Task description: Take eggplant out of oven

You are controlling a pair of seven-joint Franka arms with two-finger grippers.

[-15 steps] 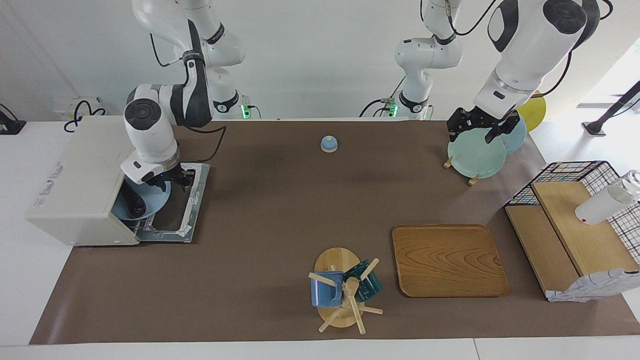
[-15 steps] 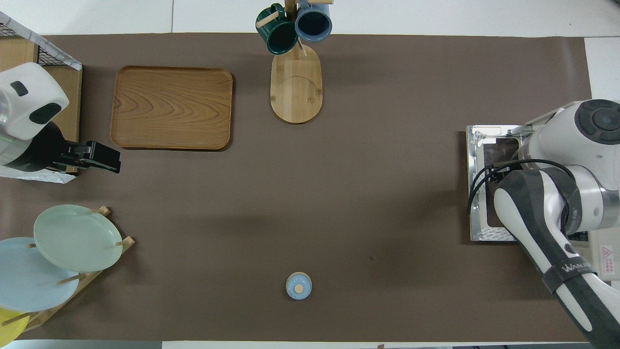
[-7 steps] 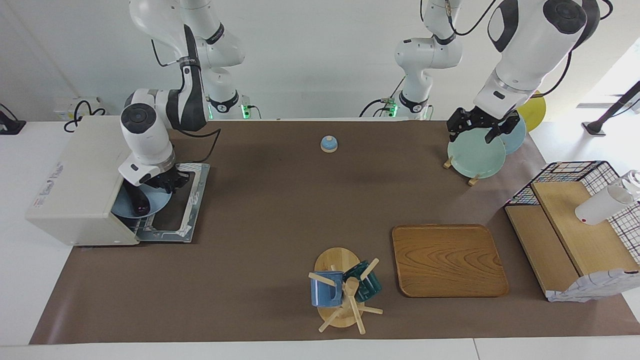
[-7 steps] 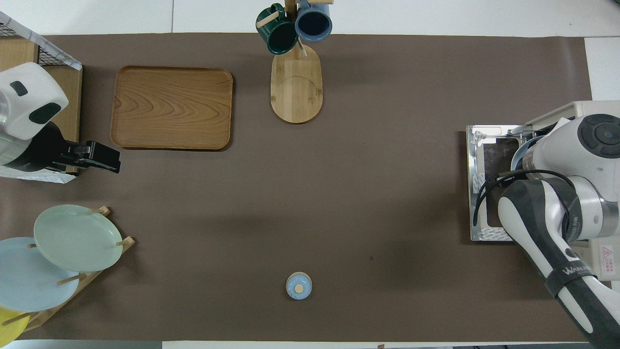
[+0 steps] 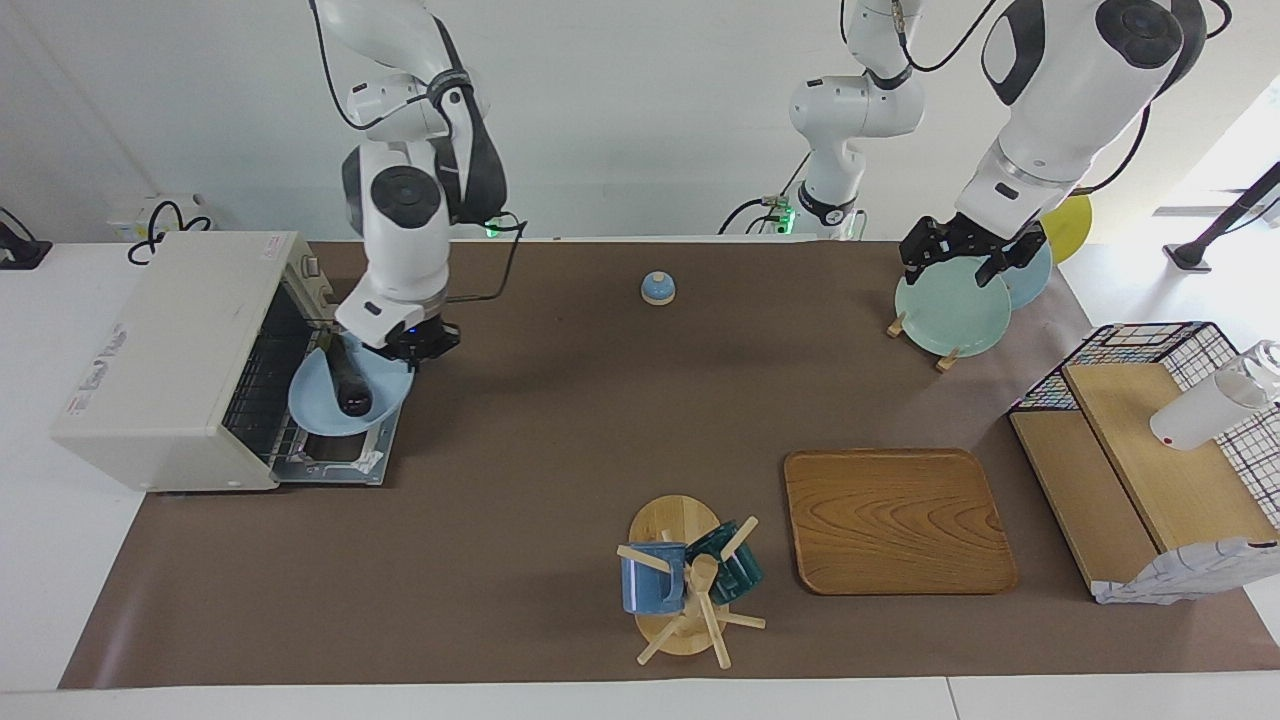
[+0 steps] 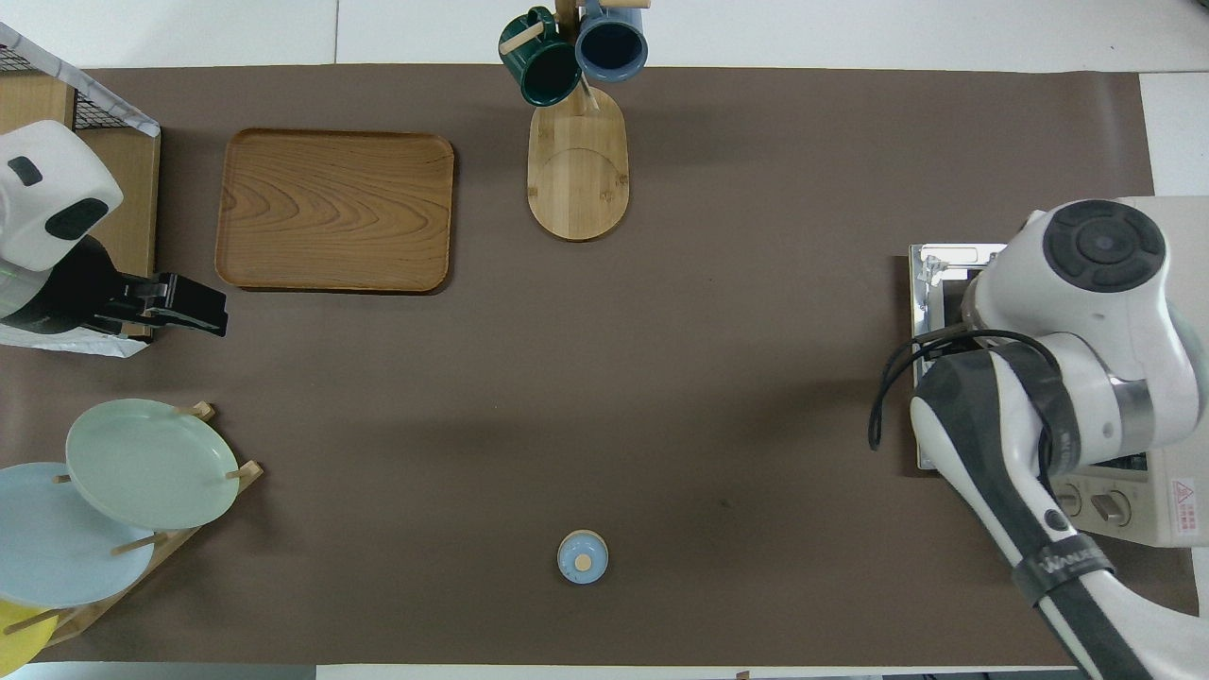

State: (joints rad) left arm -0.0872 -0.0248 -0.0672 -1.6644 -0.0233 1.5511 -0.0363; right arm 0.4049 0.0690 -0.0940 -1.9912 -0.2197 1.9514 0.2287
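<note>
The oven [image 5: 170,350] stands at the right arm's end of the table with its door [image 5: 335,462] folded down flat. A dark eggplant [image 5: 350,385] lies on a light blue plate [image 5: 318,412] that sits just outside the oven's mouth, over the door. My right gripper [image 5: 412,348] is shut on the plate's rim, at the side away from the oven. In the overhead view the right arm hides plate and eggplant; only the oven's knob panel [image 6: 1124,501] and part of the door [image 6: 935,269] show. My left gripper [image 5: 965,255] waits open over the plate rack, holding nothing.
A blue bell [image 5: 658,288] sits near the robots. A rack of plates [image 5: 950,310], a wooden tray [image 5: 895,520], a mug tree [image 5: 685,580] and a wire-sided shelf [image 5: 1150,450] with a white bottle [image 5: 1210,410] fill the left arm's half.
My right gripper closed on the plate's rim and drew plate and eggplant out of the oven over the door, the arm swinging upright. The left arm stayed put.
</note>
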